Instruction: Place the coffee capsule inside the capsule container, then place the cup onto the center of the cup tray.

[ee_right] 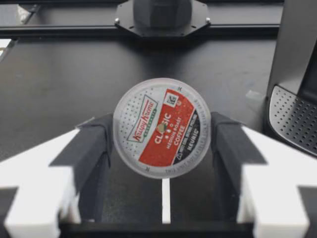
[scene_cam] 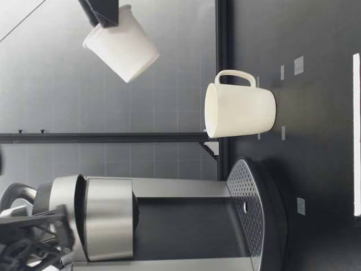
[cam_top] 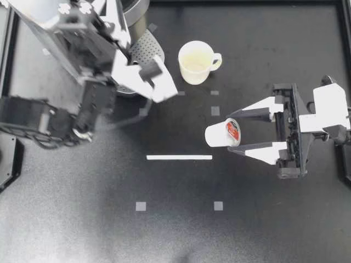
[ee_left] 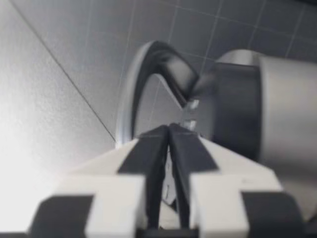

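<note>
My right gripper [cam_top: 237, 135] is shut on the coffee capsule [cam_top: 221, 135], a white pod with a red and white foil lid. It holds the capsule by its sides, lid toward the wrist [ee_right: 162, 128]. The low view shows the capsule [scene_cam: 122, 48] tilted and high above the table. A cream cup [cam_top: 196, 61] stands upright on the table beside the coffee machine [scene_cam: 169, 220]. Its perforated cup tray [cam_top: 146, 49] has nothing on it. My left gripper [cam_top: 163, 89] hangs over the machine with its fingers [ee_left: 148, 153] pressed together, just short of the machine's curved handle [ee_left: 143, 84].
A white tape strip [cam_top: 179, 157] and small grey squares [cam_top: 141, 206] mark the black table. My left arm covers much of the machine from above. A dark frame rail [cam_top: 343, 33] borders the table's right side.
</note>
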